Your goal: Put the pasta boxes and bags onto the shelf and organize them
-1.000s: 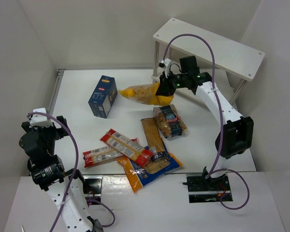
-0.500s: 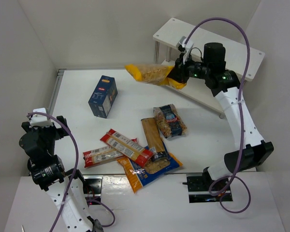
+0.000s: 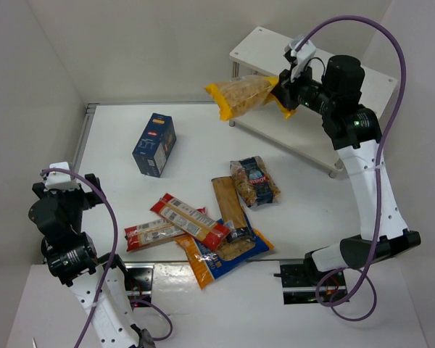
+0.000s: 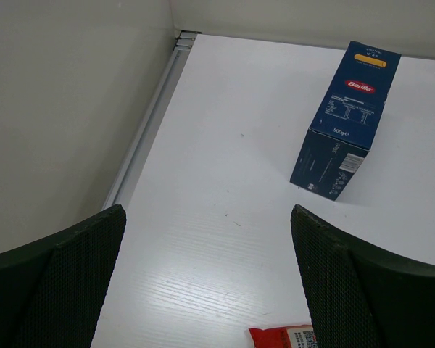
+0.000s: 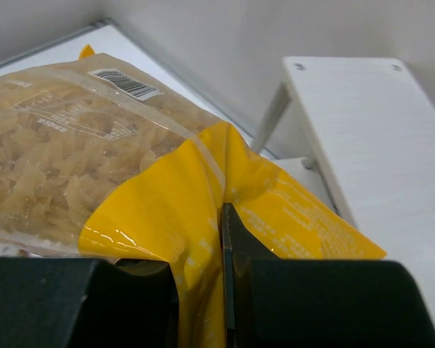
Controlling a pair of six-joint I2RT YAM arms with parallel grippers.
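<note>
One yellow bag (image 3: pixel 239 98), clear window showing pasta, pinched by right gripper (image 3: pixel 282 93); left gripper (image 4: pixel 207 284) spread.

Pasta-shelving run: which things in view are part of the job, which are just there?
Job: yellow bag in right pincer; blue carton; small blue-labelled bag; spaghetti packs; long tan pasta pack; orange-and-blue bag; shelf.
Just there: purple cables; table.

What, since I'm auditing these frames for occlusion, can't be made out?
Top external: shelf's lower tier, partly hidden behind yellow bag and right gripper.
Top external: orange-and-blue bag, overlapped by spaghetti packs.
Left wrist: red pack, cut off by bottom edge.
Right wrist: yellow bag, gripped end behind jaws.
</note>
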